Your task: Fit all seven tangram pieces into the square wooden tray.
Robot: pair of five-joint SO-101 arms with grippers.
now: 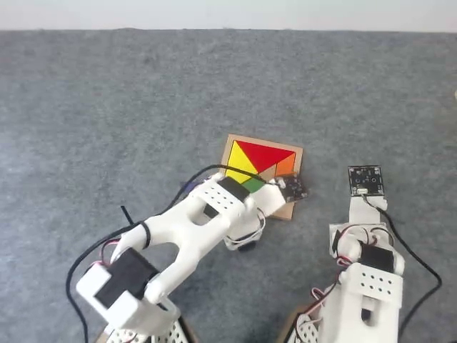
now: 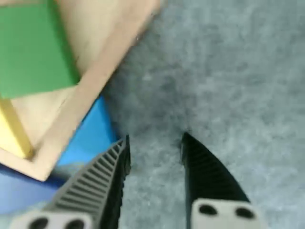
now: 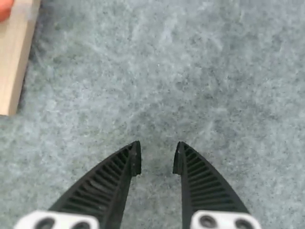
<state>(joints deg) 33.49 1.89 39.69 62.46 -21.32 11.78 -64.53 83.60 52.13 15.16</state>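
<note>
From above, the tray (image 1: 265, 141) sits partly filled. Through the left wrist view, your left claw (image 2: 155, 139) gapes empty beside a blue piece (image 2: 90, 131) outside the rim; closing carelessly could shove the tray. Your right claw (image 3: 157, 145), slightly parted, holds nothing.

The square wooden tray (image 1: 286, 209) sits askew on the grey bench, holding a red triangle (image 1: 265, 154), a yellow triangle (image 1: 239, 164), an orange piece (image 1: 285, 166) and a green piece (image 1: 253, 184). A blue piece (image 2: 90, 136) lies against its outer rim.
</note>
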